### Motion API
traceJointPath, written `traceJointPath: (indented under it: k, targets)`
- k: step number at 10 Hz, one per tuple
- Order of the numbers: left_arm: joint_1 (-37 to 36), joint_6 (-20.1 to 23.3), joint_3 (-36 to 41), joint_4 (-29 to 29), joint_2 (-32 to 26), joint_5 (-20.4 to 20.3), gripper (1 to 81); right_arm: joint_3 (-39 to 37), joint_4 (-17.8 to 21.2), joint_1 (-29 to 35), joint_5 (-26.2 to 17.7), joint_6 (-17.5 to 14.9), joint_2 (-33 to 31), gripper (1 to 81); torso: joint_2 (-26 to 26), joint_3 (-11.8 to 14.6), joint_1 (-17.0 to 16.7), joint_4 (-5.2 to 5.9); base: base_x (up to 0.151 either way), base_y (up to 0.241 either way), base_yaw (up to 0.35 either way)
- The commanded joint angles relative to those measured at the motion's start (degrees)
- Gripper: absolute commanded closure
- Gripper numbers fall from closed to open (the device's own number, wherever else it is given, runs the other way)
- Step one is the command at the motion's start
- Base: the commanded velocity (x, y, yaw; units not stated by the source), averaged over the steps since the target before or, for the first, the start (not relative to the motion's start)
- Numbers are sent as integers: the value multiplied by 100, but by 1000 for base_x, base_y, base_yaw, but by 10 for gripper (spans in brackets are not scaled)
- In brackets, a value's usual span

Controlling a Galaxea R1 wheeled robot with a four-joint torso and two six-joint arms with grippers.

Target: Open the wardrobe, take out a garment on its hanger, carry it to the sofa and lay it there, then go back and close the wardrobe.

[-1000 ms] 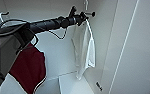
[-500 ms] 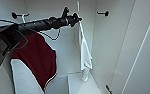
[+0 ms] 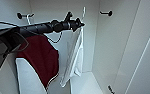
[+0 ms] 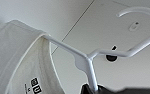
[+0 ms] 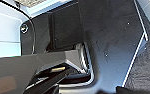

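Hanger (image 4: pixel 91 56) in left pincer (image 3: pixel 79 24), fingertips cropped.

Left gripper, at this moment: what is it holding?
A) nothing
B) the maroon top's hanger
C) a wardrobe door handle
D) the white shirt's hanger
D: the left gripper is closed on the white hanger that carries the white shirt; in the left wrist view the hanger's stem runs down into the dark fingertips, while the maroon top hangs apart on its own hanger.
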Motion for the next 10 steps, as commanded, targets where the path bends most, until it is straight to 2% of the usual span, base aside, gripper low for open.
traceJointPath:
  k: [1,5,6,7,10]
  targets:
    - [-899,120,413,333,-375,-268,811,48,-50,178,-296,-21,80,10,0,0,0,0,0,0,0]
    - [-724,120,817,376,-805,-268,811,48,-67,178,-296,-21,80,10,0,0,0,0,0,0,0]
    - [-680,128,818,403,-823,-268,811,48,-67,178,-296,-21,80,10,0,215,0,-2,0,0,0]
    - [-662,120,818,456,-814,-268,811,48,-67,178,-296,-21,80,10,0,5,0,-2,0,0,0]
    - [-662,120,756,473,-700,-268,811,48,-67,187,-296,-21,80,10,2,48,2,-2,0,0,0]
